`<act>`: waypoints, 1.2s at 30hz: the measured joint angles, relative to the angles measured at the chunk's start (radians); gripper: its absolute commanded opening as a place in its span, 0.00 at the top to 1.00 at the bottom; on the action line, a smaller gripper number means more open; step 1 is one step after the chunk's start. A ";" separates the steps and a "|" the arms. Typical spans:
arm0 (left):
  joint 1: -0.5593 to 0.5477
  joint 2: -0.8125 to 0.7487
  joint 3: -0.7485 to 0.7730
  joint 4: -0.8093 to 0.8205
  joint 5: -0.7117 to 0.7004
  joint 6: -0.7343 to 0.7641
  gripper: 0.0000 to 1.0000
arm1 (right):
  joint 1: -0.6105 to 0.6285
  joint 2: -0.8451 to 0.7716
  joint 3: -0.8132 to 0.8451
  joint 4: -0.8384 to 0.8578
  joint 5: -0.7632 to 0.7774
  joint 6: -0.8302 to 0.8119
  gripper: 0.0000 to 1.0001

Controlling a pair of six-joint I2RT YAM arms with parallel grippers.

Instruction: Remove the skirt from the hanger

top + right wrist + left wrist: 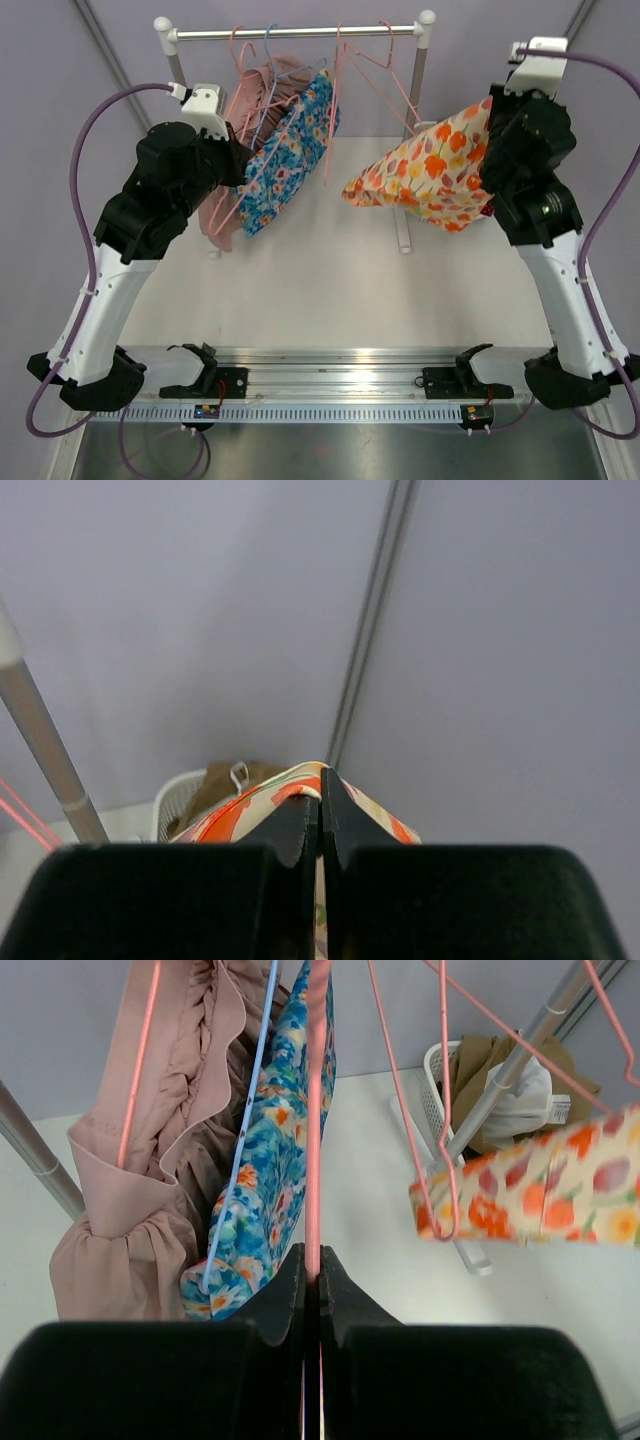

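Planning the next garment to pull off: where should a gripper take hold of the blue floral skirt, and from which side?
Probably pinch the blue floral skirt at its lower right edge in the top view, coming in from the right. There the fabric hangs exposed; its left side lies against the pink ruffled garment.

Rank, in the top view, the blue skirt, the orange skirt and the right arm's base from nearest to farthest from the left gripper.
1. Blue skirt, right beside the left gripper, on the rack's left.
2. Orange skirt, across on the right.
3. Right arm's base, at the near right corner.
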 measured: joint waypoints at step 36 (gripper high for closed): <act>-0.066 0.438 0.426 0.051 -0.059 0.020 1.00 | -0.407 0.373 -0.399 0.034 -0.566 0.634 0.01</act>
